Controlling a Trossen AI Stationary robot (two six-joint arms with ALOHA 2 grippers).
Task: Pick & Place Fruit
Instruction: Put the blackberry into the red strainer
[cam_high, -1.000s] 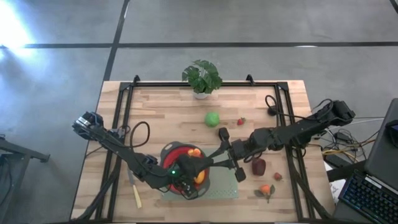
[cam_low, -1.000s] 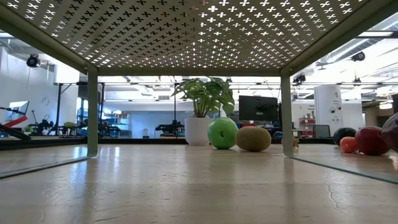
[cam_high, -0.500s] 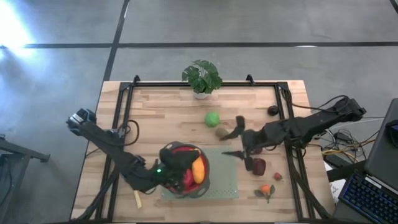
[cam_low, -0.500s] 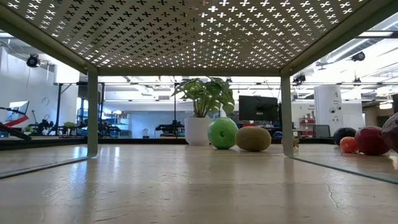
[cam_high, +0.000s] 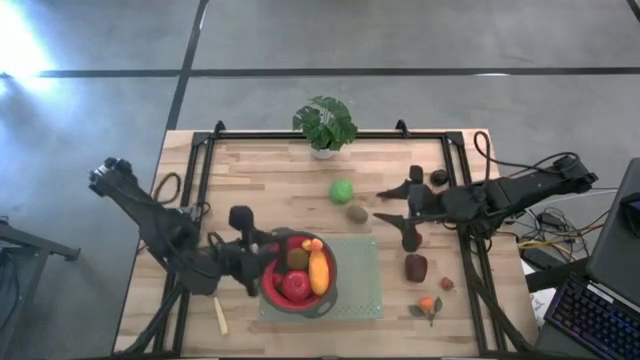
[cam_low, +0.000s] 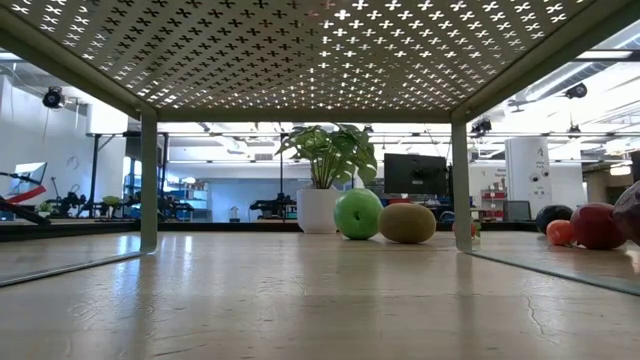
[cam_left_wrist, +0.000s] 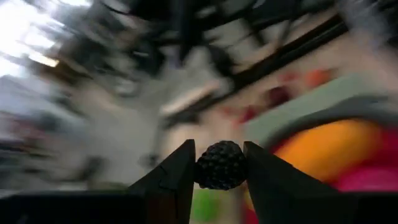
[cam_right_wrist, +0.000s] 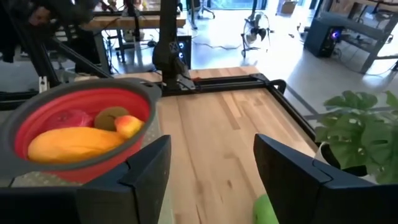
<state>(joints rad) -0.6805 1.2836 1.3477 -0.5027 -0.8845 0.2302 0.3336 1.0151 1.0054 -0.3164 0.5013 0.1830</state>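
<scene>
Nearest the front edge of the desk (cam_high: 250, 175), the red bowl (cam_high: 296, 272) already holds an orange elongated piece (cam_high: 319, 271), a red apple (cam_high: 294, 286) and a kiwi (cam_high: 296, 258). Just beside its rim, the left hand (cam_left_wrist: 219, 168) is clamped on a dark bumpy berry (cam_left_wrist: 219, 165), so the next move looks like releasing it over the bowl. Farther back, the right hand (cam_high: 398, 205) hovers empty, fingers apart, near the loose kiwi (cam_high: 356, 213) and green ball (cam_high: 342, 190). The left wrist view is badly blurred.
</scene>
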